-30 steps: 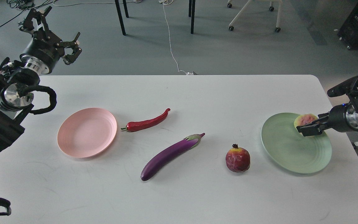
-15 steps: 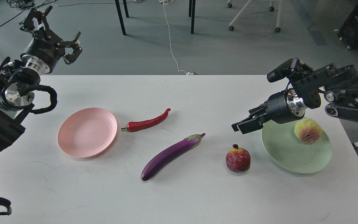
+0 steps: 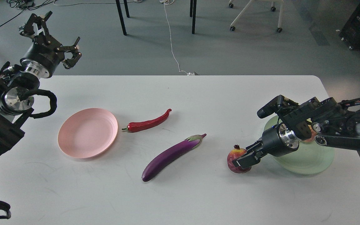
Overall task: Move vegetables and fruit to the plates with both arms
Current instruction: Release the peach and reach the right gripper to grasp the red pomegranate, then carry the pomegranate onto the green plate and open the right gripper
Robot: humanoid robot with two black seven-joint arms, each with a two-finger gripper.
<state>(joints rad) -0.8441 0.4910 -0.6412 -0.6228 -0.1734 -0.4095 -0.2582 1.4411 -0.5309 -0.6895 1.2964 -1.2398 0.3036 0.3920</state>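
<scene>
The dark red pomegranate-like fruit [image 3: 233, 158] sits on the white table, left of the pale green plate [image 3: 312, 161]. My right gripper [image 3: 246, 155] is open, with its fingers down on the fruit's right side, one above it and one in front. The yellow-green fruit [image 3: 309, 139] lies on the green plate, mostly hidden behind my right arm. The purple eggplant [image 3: 172, 153] and the red chili pepper [image 3: 147, 122] lie mid-table. The pale pink plate [image 3: 87, 132] is bare at the left. My left gripper [image 3: 62, 27] is open and empty, raised over the table's back left corner.
The table's [image 3: 180, 200] back edge runs just behind my left wrist. Chair and table legs and a white cable stand on the floor beyond. My right arm lies across the green plate.
My right gripper let go of the yellow-green fruit on the green plate, swung left and came down onto the pomegranate-like fruit. My left arm has barely moved.
</scene>
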